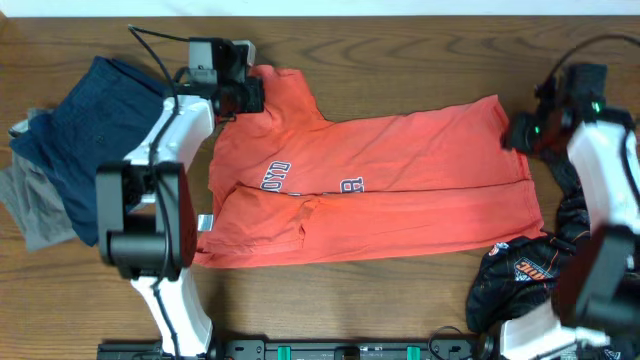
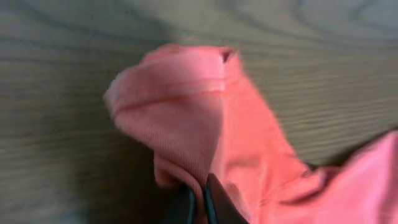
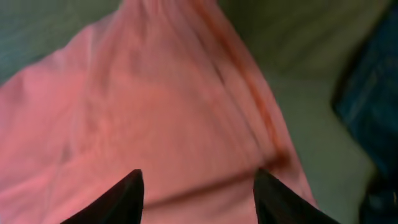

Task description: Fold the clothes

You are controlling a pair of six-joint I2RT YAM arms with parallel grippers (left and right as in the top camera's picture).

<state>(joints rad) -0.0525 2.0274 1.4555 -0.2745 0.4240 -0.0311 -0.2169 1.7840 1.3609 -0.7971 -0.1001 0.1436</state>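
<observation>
The orange T-shirt [image 1: 370,190] lies spread across the middle of the wooden table [image 1: 400,50]; the left gripper [image 2: 199,202] is clenched on its far-left sleeve; the right gripper [image 3: 196,193] hangs over the right hem, fingers spread, grasping nothing; a dark blue garment [image 1: 85,130] is heaped at left.

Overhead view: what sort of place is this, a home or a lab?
Most likely a robot lab bench: two arms fixed at a wooden table, an orange T-shirt spread out, a blue clothes heap and a black garment waiting at the sides.
</observation>
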